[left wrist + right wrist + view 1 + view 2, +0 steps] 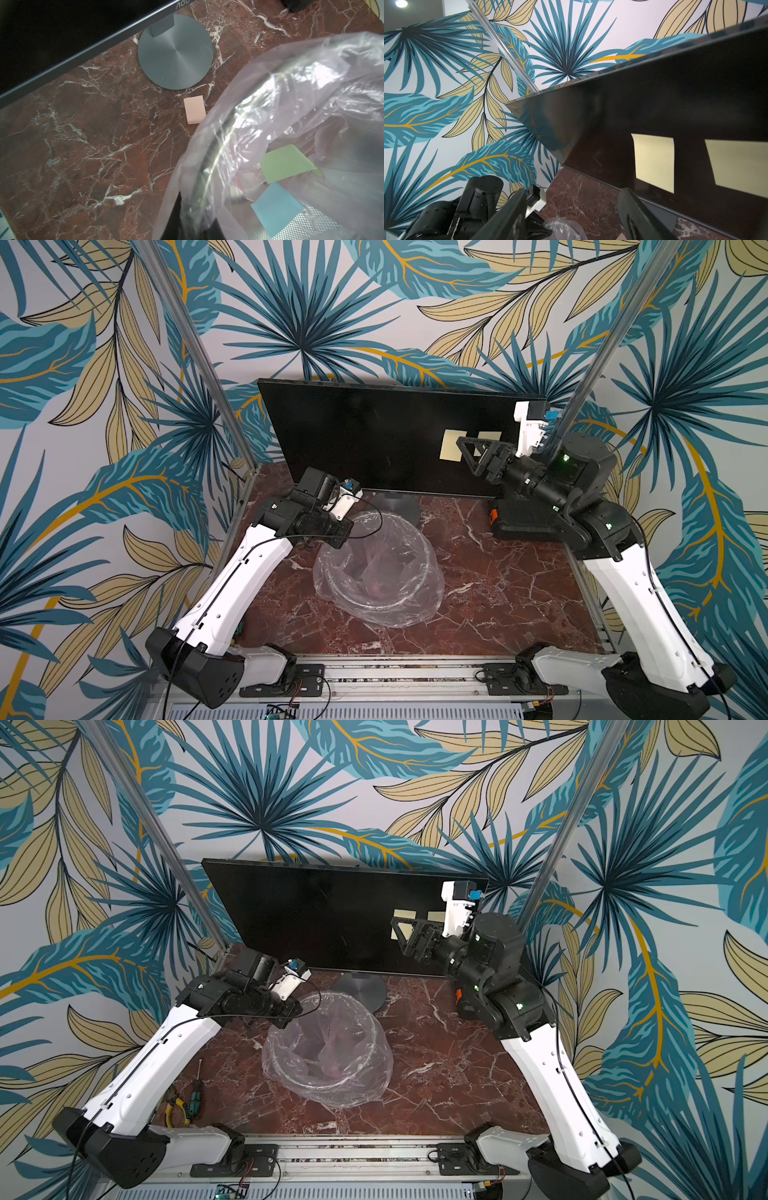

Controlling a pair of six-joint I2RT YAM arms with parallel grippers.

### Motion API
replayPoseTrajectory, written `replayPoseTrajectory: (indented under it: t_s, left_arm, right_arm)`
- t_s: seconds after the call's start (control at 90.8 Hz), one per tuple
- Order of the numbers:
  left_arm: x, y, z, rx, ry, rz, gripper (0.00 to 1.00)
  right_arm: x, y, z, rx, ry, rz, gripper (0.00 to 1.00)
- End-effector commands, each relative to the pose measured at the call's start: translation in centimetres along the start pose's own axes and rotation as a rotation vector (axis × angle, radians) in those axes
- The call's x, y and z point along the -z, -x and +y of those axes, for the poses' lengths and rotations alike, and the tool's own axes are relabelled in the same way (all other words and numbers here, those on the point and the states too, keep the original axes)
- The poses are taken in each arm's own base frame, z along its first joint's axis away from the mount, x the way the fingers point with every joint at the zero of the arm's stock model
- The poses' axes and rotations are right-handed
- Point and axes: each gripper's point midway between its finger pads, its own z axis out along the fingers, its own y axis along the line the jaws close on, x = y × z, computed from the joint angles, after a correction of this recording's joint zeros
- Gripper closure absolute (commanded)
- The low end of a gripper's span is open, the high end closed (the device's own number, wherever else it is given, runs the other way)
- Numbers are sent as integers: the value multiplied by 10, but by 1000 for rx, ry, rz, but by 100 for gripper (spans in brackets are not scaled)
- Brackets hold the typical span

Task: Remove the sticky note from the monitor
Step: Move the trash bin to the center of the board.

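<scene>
Sticky note (654, 162) location, Kim?
Pale yellow, stuck on monitor (353, 435) screen, right part; second yellow note (737, 164) just beside it, Lee.
Right pincer (572, 191)?
Jaws wide apart, empty, hovering in front of both notes; contact with the screen unclear, maybe none.
Left pincer (337, 533)?
Closed, over the bagged bin (424, 543) rim on the counter (498, 572); seems to be pinching the bag's edge. Pink note (195, 110) lies on counter beside the stand base (175, 56).

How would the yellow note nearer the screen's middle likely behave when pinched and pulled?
The note lies flat against the monitor, so its edges are probably hard to catch. It looks paper-thin: likely floppy, almost weightless, and apt to curl or crease when peeled.
</scene>
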Motion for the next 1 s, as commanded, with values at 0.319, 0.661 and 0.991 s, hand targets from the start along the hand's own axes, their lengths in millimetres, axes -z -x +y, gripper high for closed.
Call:
replayPoseTrajectory:
  t_s: [0.319,0.661,0.991]
  left_arm:
    - [38,-64,47,-123,202,151,100]
    - [44,-83,73,-124,284,180,100]
    - [44,-94,98,-84,306,185,100]
  right_arm:
    - [6,-184,-25,93,-91,404,26]
    - [-35,-294,-54,94,-196,539,22]
    - [-92,-362,-78,104,-312,587,20]
